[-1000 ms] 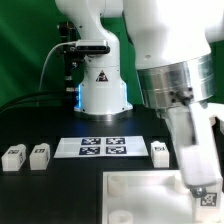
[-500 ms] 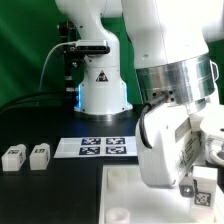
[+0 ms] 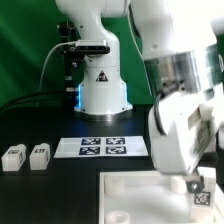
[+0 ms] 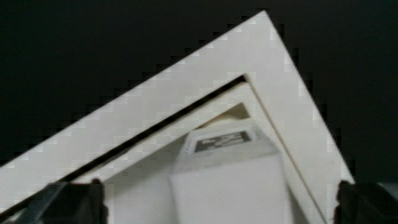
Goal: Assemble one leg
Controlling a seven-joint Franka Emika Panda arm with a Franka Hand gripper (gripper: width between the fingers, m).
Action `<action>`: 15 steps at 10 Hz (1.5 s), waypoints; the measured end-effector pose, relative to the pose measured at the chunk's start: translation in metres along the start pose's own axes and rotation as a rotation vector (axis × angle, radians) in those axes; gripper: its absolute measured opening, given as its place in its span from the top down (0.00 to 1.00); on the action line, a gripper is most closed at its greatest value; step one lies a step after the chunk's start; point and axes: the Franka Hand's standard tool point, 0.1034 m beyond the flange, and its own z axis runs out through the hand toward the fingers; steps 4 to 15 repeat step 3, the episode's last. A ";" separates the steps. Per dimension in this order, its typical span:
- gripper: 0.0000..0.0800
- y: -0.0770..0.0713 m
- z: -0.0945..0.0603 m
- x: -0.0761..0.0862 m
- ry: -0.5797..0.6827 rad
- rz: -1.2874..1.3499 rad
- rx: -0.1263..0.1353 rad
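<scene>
Exterior view, left to right: we see two spare legs (image 3: 25, 156) on table (image 3: 60, 185), apart from each other; marker board (image 3: 100, 147) mid; white panel (image 3: 130, 198) front; end effector (image 3: 190, 182) low over panel's corner at exterior view's right. Wrist view: tagged leg (image 4: 228, 150) sits between fingertips (image 4: 80, 200), against panel corner. Fingertips are spread. We judge insertion done, leg released.
</scene>
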 end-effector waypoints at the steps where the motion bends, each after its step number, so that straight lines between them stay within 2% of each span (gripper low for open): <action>1: 0.19 -0.003 -0.014 -0.003 -0.014 -0.022 -0.001; 3: 0.19 -0.001 -0.007 -0.001 -0.006 -0.023 -0.007; 15: 0.19 -0.001 -0.007 -0.001 -0.006 -0.023 -0.007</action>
